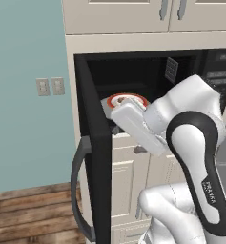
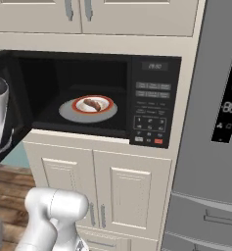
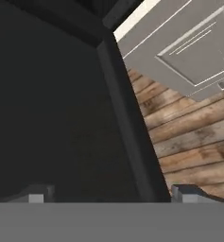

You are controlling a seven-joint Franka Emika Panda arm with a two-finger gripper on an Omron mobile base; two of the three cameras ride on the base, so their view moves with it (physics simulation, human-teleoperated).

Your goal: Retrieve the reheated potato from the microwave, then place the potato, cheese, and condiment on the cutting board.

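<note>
Black glossy microwave (image 2: pixel 151 98) gapes; lumpy brown potato (image 2: pixel 92 104), seemingly matte, inside.

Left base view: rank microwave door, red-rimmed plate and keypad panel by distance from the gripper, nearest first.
1. Microwave door, swung open at left, right beside the gripper.
2. Red-rimmed plate, inside the cavity behind the hand.
3. Keypad panel, far right.
</note>
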